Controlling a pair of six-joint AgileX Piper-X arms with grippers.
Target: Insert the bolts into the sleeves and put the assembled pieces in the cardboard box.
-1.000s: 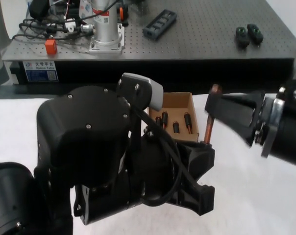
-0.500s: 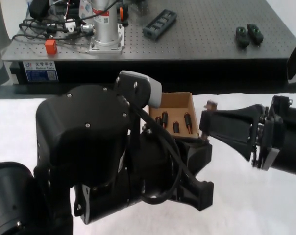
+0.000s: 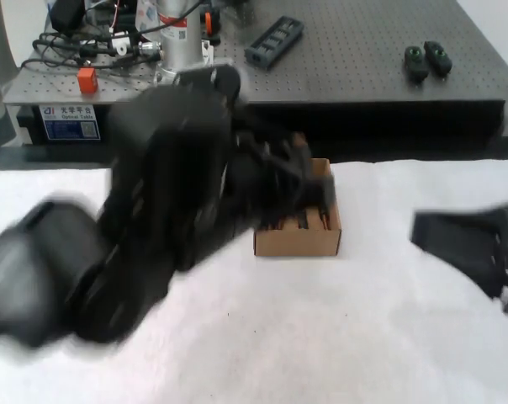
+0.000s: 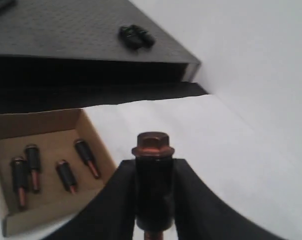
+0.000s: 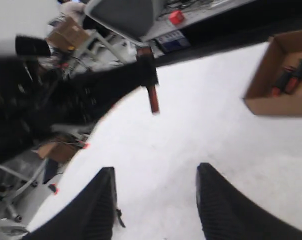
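Note:
My left gripper [image 4: 153, 172] is shut on an assembled piece [image 4: 152, 165], a black sleeve with a copper bolt head on top. It hangs above the white cloth, close beside the cardboard box [image 4: 98, 145]. Several assembled pieces [image 4: 66, 175] lie in that box. In the high view the left arm is a dark blur, with its gripper [image 3: 314, 178] over the cardboard box [image 3: 298, 241]. My right gripper [image 5: 156, 200] is open and holds nothing. It sits low over the cloth at the right [image 3: 460, 240], away from the box [image 5: 286, 75], and faces the held piece [image 5: 152, 87].
A dark perforated bench [image 3: 355, 76] runs along the back, carrying a black slotted tray [image 3: 273, 39], two black knobs [image 3: 426, 61], an orange block [image 3: 87, 80] and cables. White cloth [image 3: 321, 337] covers the front.
The right gripper let go of the copper bolt after lowering it into the sleeve, then drew back right and down. The left arm swung up toward the box with the piece.

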